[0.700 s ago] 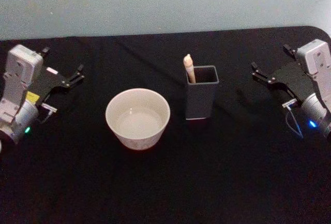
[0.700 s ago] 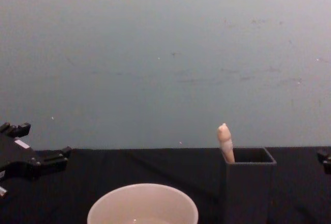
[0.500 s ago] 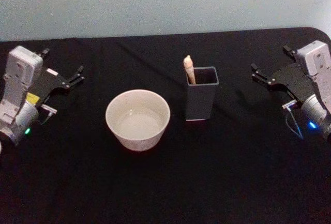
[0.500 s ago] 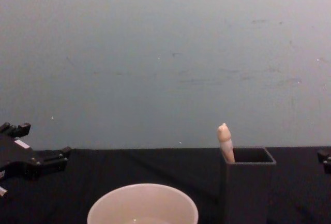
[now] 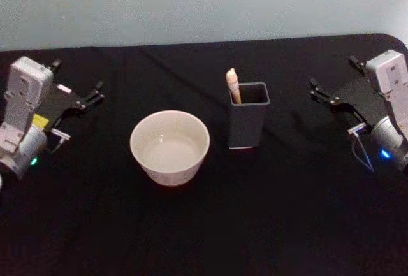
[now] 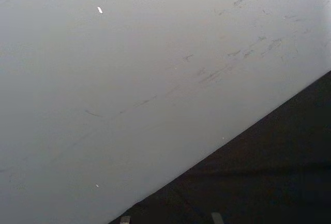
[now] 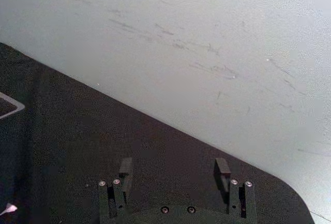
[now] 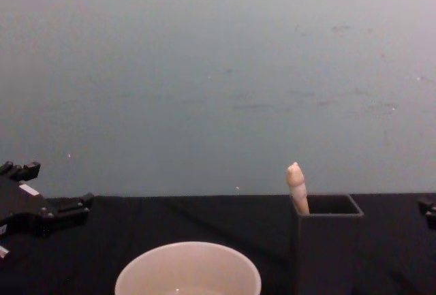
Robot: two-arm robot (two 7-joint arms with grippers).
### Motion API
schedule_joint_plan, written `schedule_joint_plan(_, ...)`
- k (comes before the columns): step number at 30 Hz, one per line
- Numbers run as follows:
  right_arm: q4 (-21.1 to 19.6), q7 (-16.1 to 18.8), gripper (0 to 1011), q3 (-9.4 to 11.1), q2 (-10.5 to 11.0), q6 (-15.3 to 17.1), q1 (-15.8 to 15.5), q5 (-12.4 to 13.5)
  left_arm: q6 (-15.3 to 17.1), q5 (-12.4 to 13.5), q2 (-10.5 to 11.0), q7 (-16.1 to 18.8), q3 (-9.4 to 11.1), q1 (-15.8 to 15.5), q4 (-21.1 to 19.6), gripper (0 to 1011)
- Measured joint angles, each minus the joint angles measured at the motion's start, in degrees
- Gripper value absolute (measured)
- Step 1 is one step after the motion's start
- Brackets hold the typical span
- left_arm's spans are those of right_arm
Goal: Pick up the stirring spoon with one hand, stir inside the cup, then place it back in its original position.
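Stirring spoon stands in the holder, handle up, tilted slightly left; my left gripper and right gripper hover, fingers spread wide.

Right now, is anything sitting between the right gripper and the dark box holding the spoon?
No. In the head view, just bare black table lies between the right gripper and the dark box; the cup sits on the box's other side.

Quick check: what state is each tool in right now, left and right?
Black two-fingered left tool: open, holding nothing.
Black two-fingered right tool: open, holding nothing.
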Motion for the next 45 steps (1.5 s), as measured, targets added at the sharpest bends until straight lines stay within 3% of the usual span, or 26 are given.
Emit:
schedule_joint_plan(39,0.0,0.0,1000,0.0,0.0,0.0,0.0,0.0,0.0,0.0,0.0,0.0,0.0,0.0,0.0,1001)
schedule_joint_plan(45,-2.0,2.1,1000,1.1,0.7,1.1,-0.7,0.7,0.0,0.0,0.0,0.0,0.0,0.0,0.0,1001)
